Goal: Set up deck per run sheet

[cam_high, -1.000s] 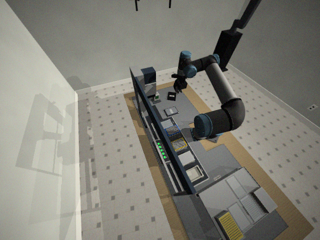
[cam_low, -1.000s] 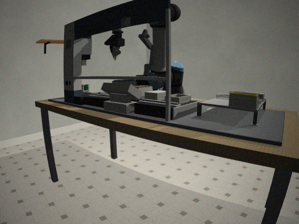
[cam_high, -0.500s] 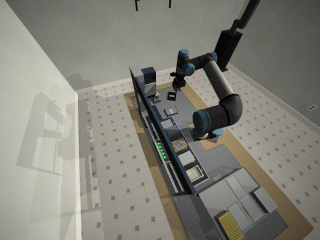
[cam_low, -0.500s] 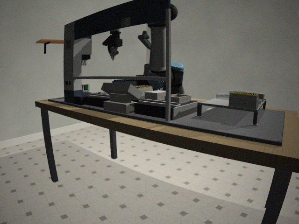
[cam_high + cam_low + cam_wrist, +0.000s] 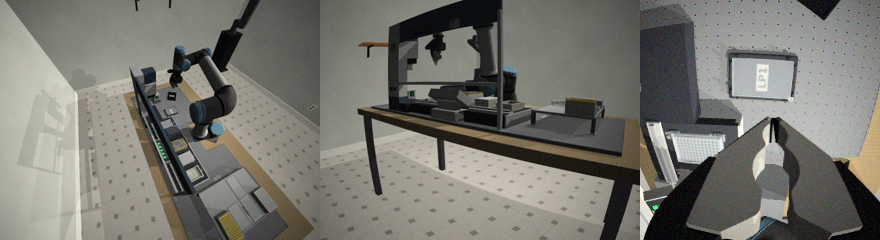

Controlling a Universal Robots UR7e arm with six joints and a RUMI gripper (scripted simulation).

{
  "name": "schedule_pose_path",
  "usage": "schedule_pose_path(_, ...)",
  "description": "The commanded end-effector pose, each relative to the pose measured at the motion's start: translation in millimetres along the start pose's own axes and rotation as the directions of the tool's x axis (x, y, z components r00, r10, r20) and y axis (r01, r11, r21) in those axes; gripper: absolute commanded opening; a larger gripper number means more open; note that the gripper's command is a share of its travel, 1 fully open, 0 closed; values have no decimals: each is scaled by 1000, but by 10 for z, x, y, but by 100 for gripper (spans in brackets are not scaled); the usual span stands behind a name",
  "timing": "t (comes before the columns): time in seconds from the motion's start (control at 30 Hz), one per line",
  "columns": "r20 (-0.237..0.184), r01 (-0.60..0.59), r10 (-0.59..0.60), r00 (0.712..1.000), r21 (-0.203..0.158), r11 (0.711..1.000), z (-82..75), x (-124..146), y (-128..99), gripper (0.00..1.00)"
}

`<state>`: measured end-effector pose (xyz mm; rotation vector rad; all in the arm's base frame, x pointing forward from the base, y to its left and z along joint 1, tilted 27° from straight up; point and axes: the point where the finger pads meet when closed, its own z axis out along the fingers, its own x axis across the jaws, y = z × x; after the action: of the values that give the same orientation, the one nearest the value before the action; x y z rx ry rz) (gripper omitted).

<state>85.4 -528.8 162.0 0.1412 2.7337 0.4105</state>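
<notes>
From the top, my pincer (image 5: 173,83) hangs high over the gray deck, near a black square pad (image 5: 171,96). From the side, it (image 5: 435,58) is pressed together, holding nothing. My wrist view shows the LP1 lid (image 5: 761,77) below, and the sample plate (image 5: 696,146) beside.

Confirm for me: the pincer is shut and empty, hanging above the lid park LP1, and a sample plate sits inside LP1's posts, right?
Not quite. The pincer is shut and empty above LP1, but no sample plate sits there. The wrist view shows only a flat, smooth pale panel inside the frame with the LP1 label visible, which looks like a lid or the bare pad. The welled plate sits apart, on the deck at lower left.
</notes>
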Motion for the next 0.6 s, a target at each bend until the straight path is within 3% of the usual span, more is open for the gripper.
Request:
schedule_pose_path(0.0,0,0,0,1000,0,1000,-7,-1,-63,0)
schedule_pose_path(0.13,0,0,0,1000,0,1000,-7,-1,-63,0)
schedule_pose_path(0.47,0,36,-36,999,1,999,-7,-1,-563,0)
schedule_pose_path(0.57,0,36,-36,999,1,999,-7,-1,-613,0)
